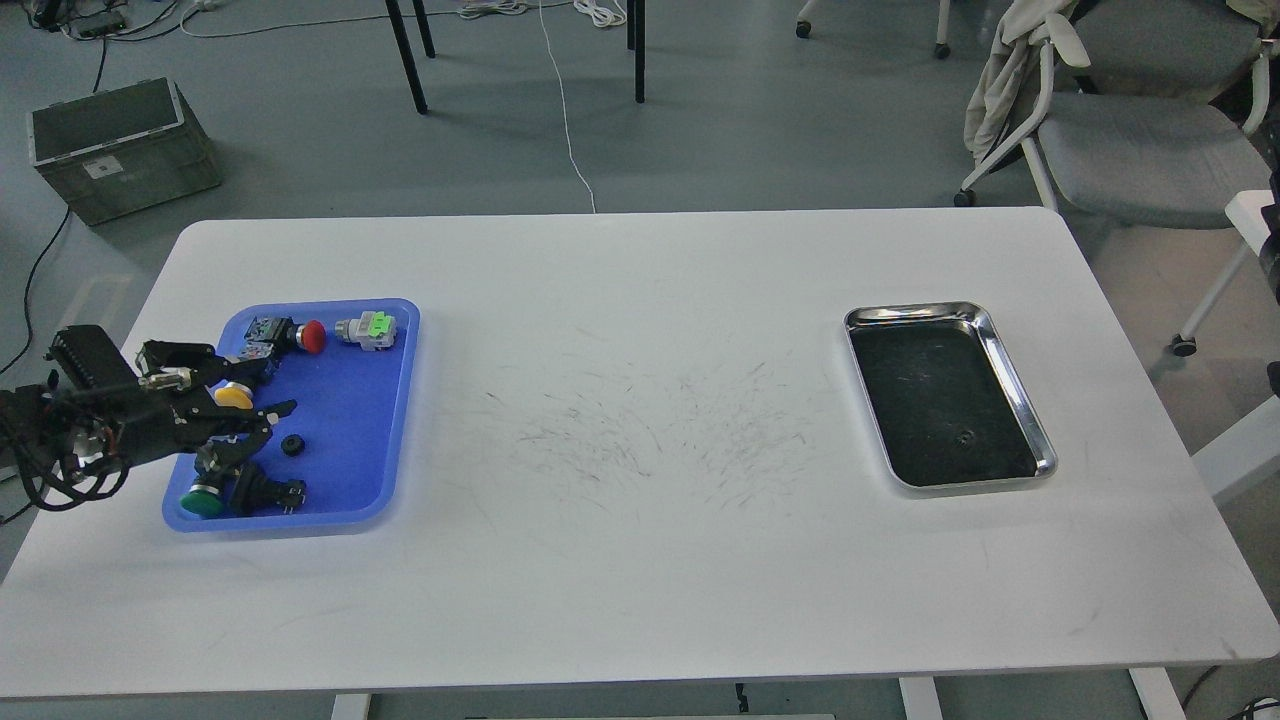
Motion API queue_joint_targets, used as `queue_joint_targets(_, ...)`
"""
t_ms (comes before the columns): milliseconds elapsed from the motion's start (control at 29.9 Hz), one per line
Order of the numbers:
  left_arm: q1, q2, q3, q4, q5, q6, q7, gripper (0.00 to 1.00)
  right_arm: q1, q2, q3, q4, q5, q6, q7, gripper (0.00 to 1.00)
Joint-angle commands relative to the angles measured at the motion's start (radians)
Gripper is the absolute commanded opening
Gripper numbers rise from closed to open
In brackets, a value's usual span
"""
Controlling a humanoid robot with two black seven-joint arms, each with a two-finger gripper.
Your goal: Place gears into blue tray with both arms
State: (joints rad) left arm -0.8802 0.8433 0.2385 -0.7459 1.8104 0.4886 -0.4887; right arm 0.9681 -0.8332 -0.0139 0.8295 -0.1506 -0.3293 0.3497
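The blue tray point(380, 440) sits at the table's left. One small black gear point(291, 446) lies flat on its floor, touching nothing. My left gripper point(274, 417) hangs over the tray's left side, just left of and above the gear, open with nothing between its spread fingers. A second tiny round piece that looks like a gear point(966, 436) lies in the steel tray point(1015, 380) at the right. The right gripper is out of view.
The blue tray also holds push buttons: a red-capped one point(312, 336), a green-and-grey one point(368, 329), a yellow-capped one point(232, 396) and a green-capped one point(203, 501). A chair point(1130, 130) stands off the table's far right corner.
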Motion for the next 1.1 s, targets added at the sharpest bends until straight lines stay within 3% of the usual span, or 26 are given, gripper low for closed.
queue_joint_targets(0,-0.034,0.029,-0.044,0.003,-0.17,0.0,0.0,0.74,-0.002,0.003,-0.003,0.005,-0.01,0.001,0.0,0.94)
queue_joint_targets(201,-0.141,0.034,-0.06,0.011,-0.422,0.0,0.0,0.77,-0.006,0.003,-0.003,0.019,-0.055,0.05,0.0,0.94)
queue_joint_targets(502,-0.134,0.019,-0.143,0.011,-0.837,-0.013,0.0,0.79,-0.011,-0.018,-0.017,0.137,-0.133,0.087,-0.003,0.94)
queue_joint_targets(568,-0.134,0.008,-0.198,0.013,-0.954,-0.041,0.0,0.85,-0.003,-0.046,-0.02,0.175,-0.155,0.089,-0.003,0.94)
queue_joint_targets(769,-0.143,0.019,-0.306,0.014,-1.126,-0.218,0.0,0.89,0.024,-0.075,-0.021,0.264,-0.243,0.089,-0.012,0.94)
queue_joint_targets(1070,-0.109,0.022,-0.456,0.026,-1.367,-0.602,0.0,0.92,0.024,-0.109,-0.044,0.349,-0.564,0.099,-0.011,0.94)
